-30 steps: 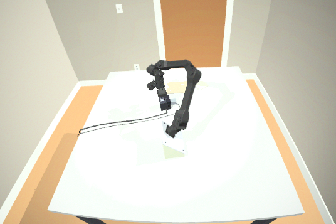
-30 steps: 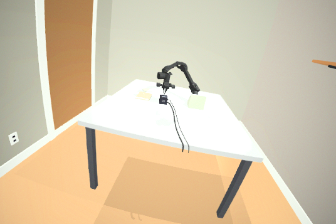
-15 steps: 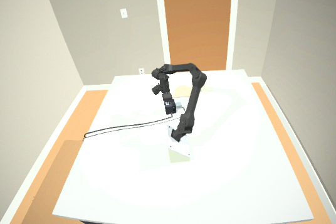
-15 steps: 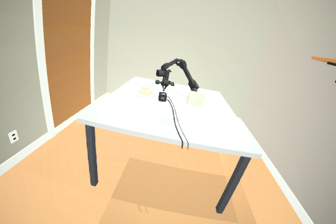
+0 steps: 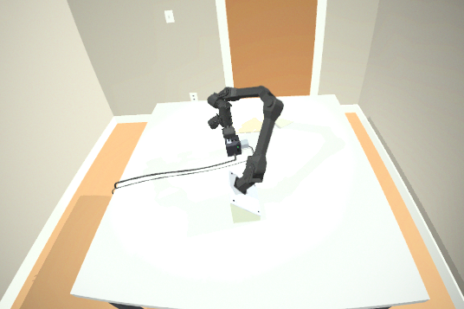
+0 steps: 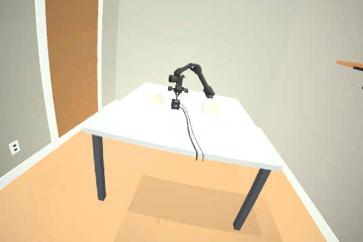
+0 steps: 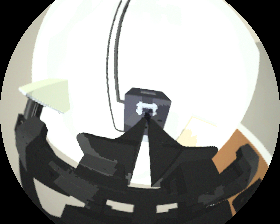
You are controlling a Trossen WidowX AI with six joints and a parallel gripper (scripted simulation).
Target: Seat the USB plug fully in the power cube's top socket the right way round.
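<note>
Exterior view: a white table [image 6: 142, 127] on dark legs stands on an orange floor [image 6: 51, 194], in a room with pale walls and an orange door [image 6: 71, 42] in a white frame. A wall outlet [image 6: 14, 146] sits low beside the door; the top view shows a light switch [image 5: 170, 16] on the far wall.

On the table top, the dark power cube [image 5: 234, 147] sits near the arm's base. Two dark cables [image 5: 173, 174] run side by side from the cube across the surface to the table edge, where they hang over in the exterior view. A pale block [image 6: 212, 107] lies beside the arm's base, and a flat tan sheet [image 6: 156, 99] lies beyond the cube, apart from it. No open containers are in view.

Socket and plug: the wrist view shows the cube's upper face [image 7: 146, 106] with a light marking at the socket, directly ahead of the fingertips. The USB plug [image 7: 148, 113] is at that socket, on top of the cube; how deep it sits cannot be judged, as it is too small and partly hidden.

Arm: it rises from its base, arches over and points straight down onto the cube. The gripper [image 7: 148, 117] is clenched on the USB plug, fingers nearly together, tips meeting at the cube's top.
</note>
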